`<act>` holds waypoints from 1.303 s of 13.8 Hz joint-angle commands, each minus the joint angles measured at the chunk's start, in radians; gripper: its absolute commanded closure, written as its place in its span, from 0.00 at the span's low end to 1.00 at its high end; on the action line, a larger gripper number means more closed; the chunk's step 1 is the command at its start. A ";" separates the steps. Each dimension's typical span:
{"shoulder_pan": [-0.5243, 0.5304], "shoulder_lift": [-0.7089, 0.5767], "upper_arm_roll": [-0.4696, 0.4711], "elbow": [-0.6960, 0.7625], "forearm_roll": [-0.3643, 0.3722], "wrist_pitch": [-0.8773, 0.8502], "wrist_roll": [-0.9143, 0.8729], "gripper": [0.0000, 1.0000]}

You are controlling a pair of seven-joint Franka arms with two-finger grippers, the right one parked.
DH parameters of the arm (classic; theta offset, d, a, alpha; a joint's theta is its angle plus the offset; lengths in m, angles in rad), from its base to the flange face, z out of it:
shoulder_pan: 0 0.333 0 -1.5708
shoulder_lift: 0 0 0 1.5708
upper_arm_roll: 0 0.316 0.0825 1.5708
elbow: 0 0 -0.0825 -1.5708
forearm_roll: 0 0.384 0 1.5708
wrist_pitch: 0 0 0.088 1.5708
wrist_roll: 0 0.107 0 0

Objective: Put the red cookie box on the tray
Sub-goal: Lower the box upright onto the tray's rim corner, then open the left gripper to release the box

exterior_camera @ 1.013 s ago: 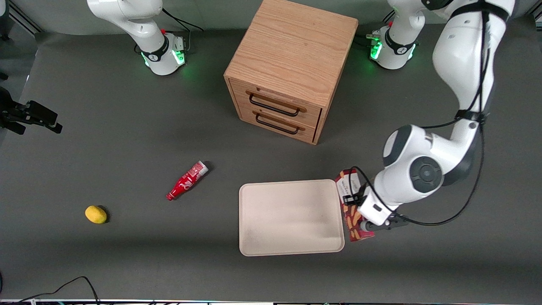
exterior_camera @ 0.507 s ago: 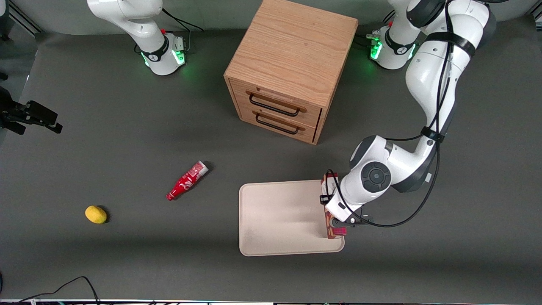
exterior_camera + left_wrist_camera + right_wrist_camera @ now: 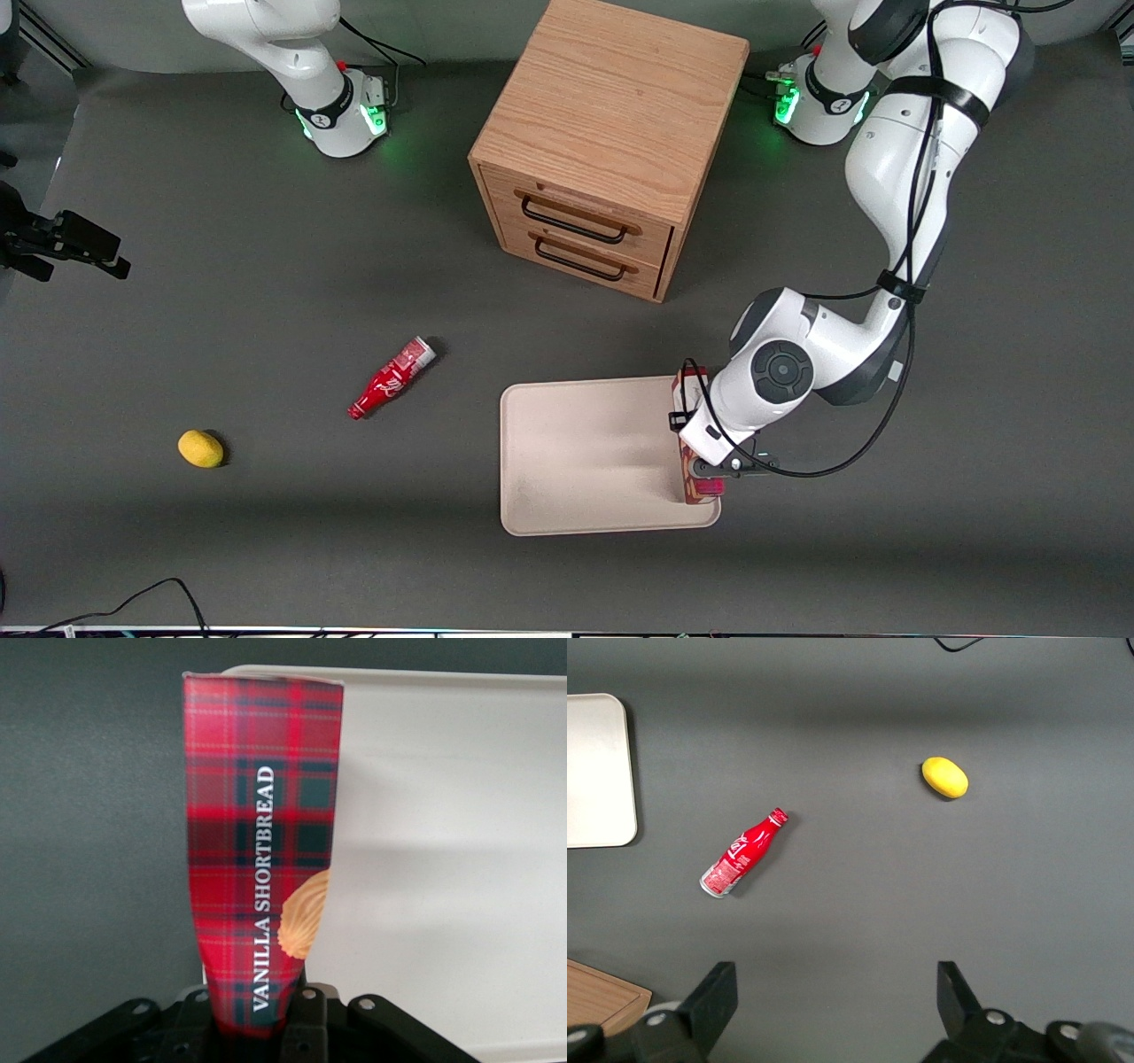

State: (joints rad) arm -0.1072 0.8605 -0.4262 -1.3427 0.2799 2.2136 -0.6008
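The gripper (image 3: 706, 462) is clamping the red cookie box (image 3: 689, 443) w/ both fingers, box sticking out on its narrow edge over the tray (image 3: 585, 456) rim, lower right of center in front view.

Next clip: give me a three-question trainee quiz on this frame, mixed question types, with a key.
1. True or false: the red cookie box is lying flat in the middle of the tray.
2. Multiple choice: what is the gripper doing? A) hanging open above the red bottle B) shut on the red cookie box C) gripping a handle of the wooden drawer cabinet
3. Fill in: the yellow lemon-like object lies toward the ____ arm's end of the table.

Key
1. False: it is held on its narrow side over the tray's edge at the working arm's end.
2. B
3. parked
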 commanded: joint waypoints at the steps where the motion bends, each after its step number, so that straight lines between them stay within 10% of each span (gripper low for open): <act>1: -0.015 0.003 0.011 0.013 0.019 0.008 -0.024 1.00; 3: -0.014 0.006 0.012 0.013 0.025 0.008 -0.024 1.00; 6: -0.012 0.006 0.012 0.011 0.030 0.006 -0.025 0.00; 18: 0.092 -0.312 0.020 0.031 -0.065 -0.389 -0.008 0.00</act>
State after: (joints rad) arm -0.0596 0.6859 -0.4129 -1.2702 0.2605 1.9453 -0.6094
